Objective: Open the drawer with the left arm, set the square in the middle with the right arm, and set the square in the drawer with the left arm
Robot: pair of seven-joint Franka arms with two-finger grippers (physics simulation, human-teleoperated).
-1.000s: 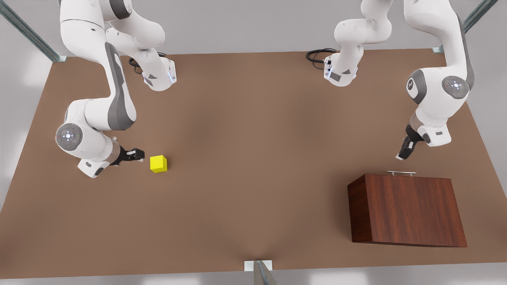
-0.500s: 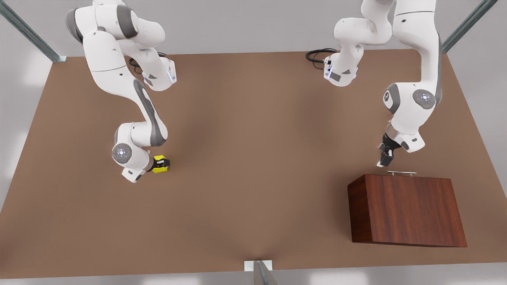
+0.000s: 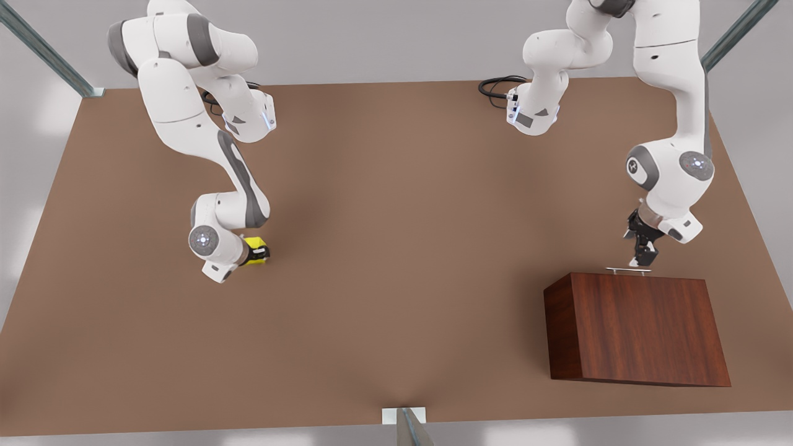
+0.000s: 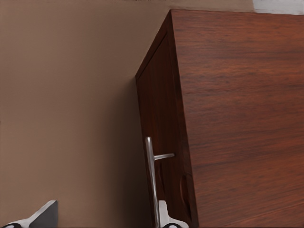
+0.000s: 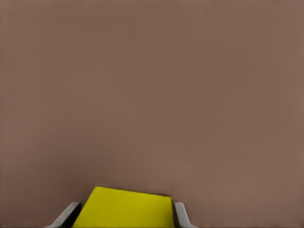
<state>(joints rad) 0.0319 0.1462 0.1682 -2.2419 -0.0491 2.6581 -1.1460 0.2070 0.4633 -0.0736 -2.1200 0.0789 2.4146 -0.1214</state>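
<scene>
The yellow square (image 3: pixel 255 242) sits low over the tabletop at the front view's left, between the fingers of my right gripper (image 3: pixel 259 252), which is shut on it. The right wrist view has the square (image 5: pixel 124 207) flush against both fingertips (image 5: pixel 70 214). At the front view's right, my left gripper (image 3: pixel 642 257) hangs just behind the wooden box (image 3: pixel 635 328), fingers pointing down at the silver handle (image 3: pixel 628 271). It is open: in the left wrist view the handle (image 4: pixel 151 176) stands between the spread fingertips (image 4: pixel 46 216), close to one of them. The drawer is pushed in flush with the box (image 4: pixel 237 109).
The plain brown tabletop (image 3: pixel 409 248) stretches between the two arms. Both arm bases and a black cable (image 3: pixel 495 85) stand at the far edge. A metal bracket (image 3: pixel 404 416) sits at the near edge.
My right gripper slid onto the square and shut on it, and the square shifted slightly. My left gripper swung down to the handle behind the box.
</scene>
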